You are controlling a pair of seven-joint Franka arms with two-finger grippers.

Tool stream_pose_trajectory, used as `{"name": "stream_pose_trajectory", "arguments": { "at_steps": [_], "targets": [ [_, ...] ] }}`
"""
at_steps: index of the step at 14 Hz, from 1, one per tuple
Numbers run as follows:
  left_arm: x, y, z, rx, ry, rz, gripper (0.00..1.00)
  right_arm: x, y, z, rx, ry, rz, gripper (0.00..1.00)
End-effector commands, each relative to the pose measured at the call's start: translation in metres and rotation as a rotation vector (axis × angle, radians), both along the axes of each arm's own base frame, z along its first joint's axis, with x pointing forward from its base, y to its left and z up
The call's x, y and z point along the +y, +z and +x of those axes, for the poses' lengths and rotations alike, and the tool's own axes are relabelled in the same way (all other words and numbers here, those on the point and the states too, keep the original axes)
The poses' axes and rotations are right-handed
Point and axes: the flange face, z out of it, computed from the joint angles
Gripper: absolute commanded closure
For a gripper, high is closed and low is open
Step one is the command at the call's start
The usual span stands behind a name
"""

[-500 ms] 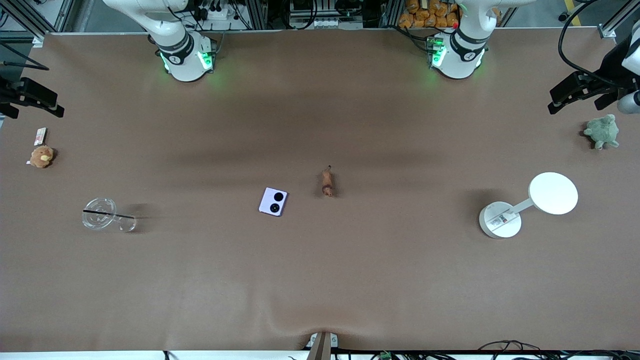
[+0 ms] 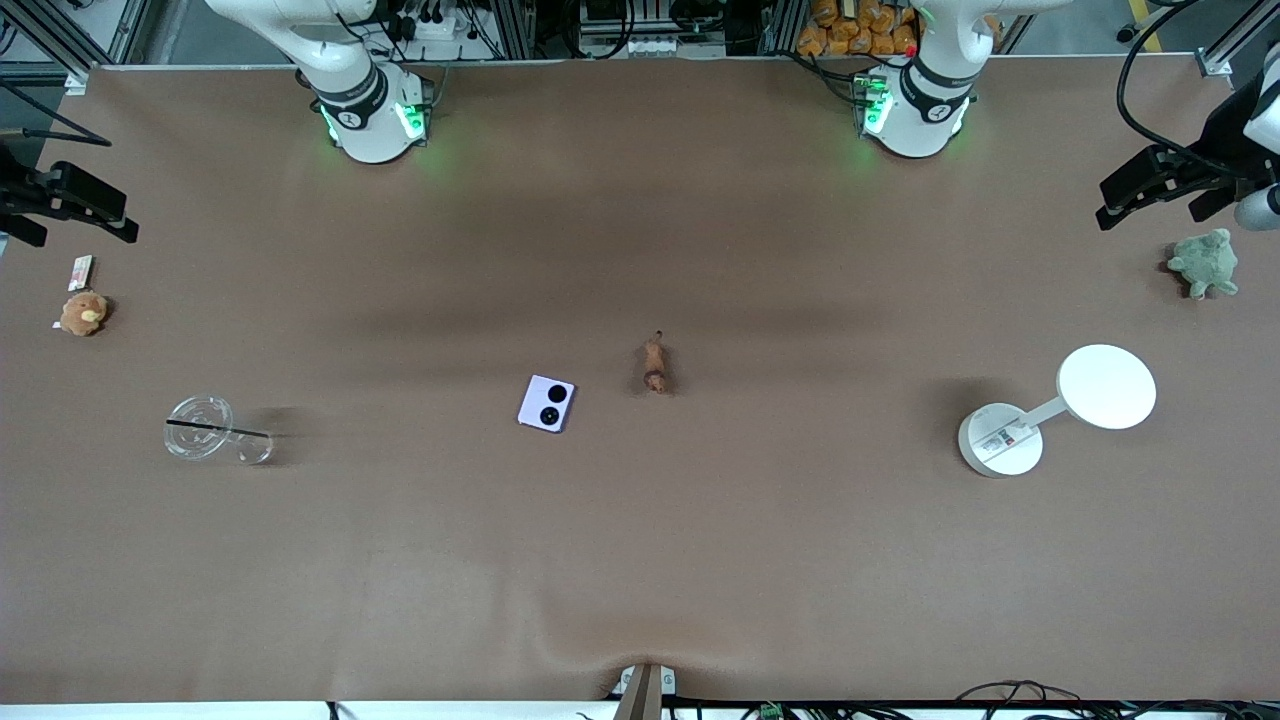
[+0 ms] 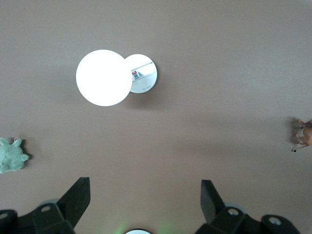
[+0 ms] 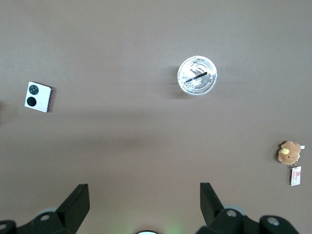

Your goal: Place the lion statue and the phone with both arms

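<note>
The lion statue [image 2: 655, 366], a tiny orange-brown figurine, lies near the middle of the table; it also shows at the edge of the left wrist view [image 3: 303, 135]. The pale-lavender phone [image 2: 546, 403] lies flat beside it, toward the right arm's end and slightly nearer the front camera; it also shows in the right wrist view [image 4: 38, 96]. My left gripper [image 2: 1150, 200] hangs open and empty high over the left arm's end of the table [image 3: 145, 195]. My right gripper [image 2: 80, 225] hangs open and empty high over the right arm's end [image 4: 144, 197].
A white stand with a round disc [image 2: 1060, 408] and a green plush toy [image 2: 1204, 263] sit toward the left arm's end. A clear cup with a black straw [image 2: 212, 430], a brown plush toy [image 2: 83, 313] and a small tag [image 2: 80, 271] sit toward the right arm's end.
The right gripper has shifted slightly toward the table's middle. The left gripper, the lion statue and the phone have not moved.
</note>
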Motion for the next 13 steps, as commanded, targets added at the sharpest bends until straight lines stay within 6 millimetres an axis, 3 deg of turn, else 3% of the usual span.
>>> {"name": "stream_pose_trajectory", "arguments": {
  "at_steps": [1, 3, 9, 13],
  "targets": [
    [-0.004, 0.004, 0.005, 0.009, -0.016, -0.015, 0.0, 0.005, 0.01, -0.007, 0.028, 0.002, -0.01, 0.0],
    [-0.005, 0.003, 0.006, 0.008, -0.016, -0.012, 0.0, 0.005, 0.012, -0.014, 0.077, -0.003, 0.005, 0.0],
    [-0.014, 0.0, 0.004, 0.027, -0.037, -0.006, 0.0, 0.006, 0.004, -0.007, 0.088, -0.015, 0.0, 0.0],
    [-0.023, -0.002, 0.002, 0.036, -0.043, -0.006, 0.0, -0.009, 0.002, -0.003, 0.071, -0.044, 0.013, 0.0]
  ]
}}
